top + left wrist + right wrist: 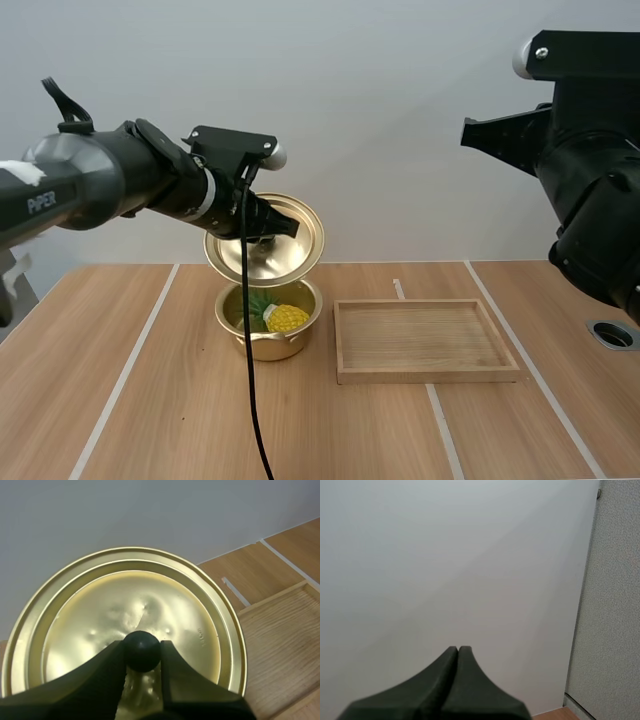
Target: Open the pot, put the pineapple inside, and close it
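A gold pot (268,330) stands open on the table left of centre, with a yellow toy pineapple (285,318) and its green leaves inside. My left gripper (268,226) holds the gold lid (275,240) tilted in the air just above the pot's back rim. In the left wrist view its fingertips (112,657) pinch the lid's black knob (142,651), and the lid (100,610) faces the camera. My right arm (590,170) is raised at the far right, and my right gripper (458,650) is shut on nothing, facing a bare wall.
A shallow wooden tray (425,340) lies to the right of the pot, its far right corner (280,630) to the right of the lid in the left wrist view. A round hole (612,334) sits in the table at the far right edge.
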You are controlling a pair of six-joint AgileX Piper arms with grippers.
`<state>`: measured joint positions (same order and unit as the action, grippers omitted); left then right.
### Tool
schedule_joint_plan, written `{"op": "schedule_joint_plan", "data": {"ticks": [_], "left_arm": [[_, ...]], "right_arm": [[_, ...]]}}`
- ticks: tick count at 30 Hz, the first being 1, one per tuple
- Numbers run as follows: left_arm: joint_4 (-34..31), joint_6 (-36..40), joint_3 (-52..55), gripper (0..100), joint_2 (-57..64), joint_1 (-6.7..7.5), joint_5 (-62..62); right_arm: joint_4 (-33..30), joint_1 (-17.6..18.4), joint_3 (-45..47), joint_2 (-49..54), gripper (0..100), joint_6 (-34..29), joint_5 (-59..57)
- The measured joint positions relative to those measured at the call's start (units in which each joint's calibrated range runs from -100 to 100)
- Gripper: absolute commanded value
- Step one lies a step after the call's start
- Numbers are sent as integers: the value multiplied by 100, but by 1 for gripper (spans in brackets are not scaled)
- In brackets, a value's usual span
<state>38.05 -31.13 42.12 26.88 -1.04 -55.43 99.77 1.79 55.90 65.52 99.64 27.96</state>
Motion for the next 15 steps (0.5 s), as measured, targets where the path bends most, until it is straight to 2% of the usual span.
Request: {"op": "schedule_joint_plan", "data": {"ticks": [15], "left_arm": [[90, -261, 227, 0, -1024, 0, 98]], "right_arm": [[0, 0, 0, 0, 0, 0, 0]]}}
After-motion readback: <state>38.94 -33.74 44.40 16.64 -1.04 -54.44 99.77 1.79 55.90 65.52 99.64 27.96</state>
